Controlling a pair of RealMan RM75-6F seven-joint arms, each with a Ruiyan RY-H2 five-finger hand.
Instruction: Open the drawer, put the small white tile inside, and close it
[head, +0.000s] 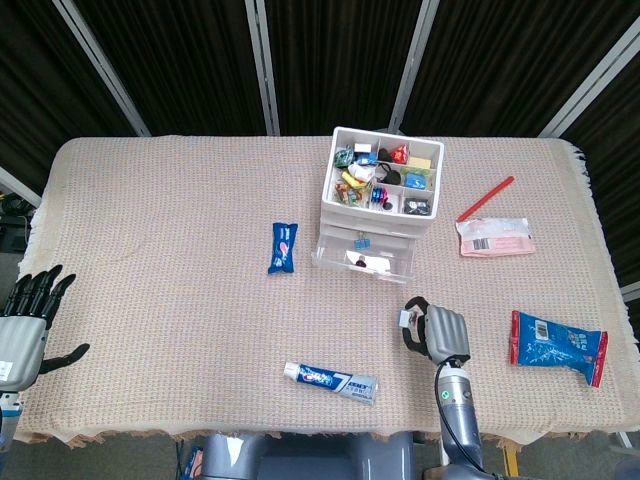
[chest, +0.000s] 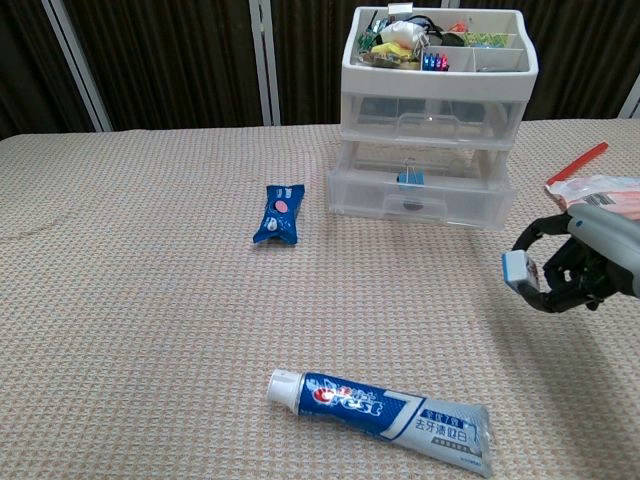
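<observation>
Dark curtains (head: 330, 60) behind beige-clothed table (head: 160, 300)

toothpaste tube (chest: 380, 405) | "Crest" | large "7" in head view
</observation>
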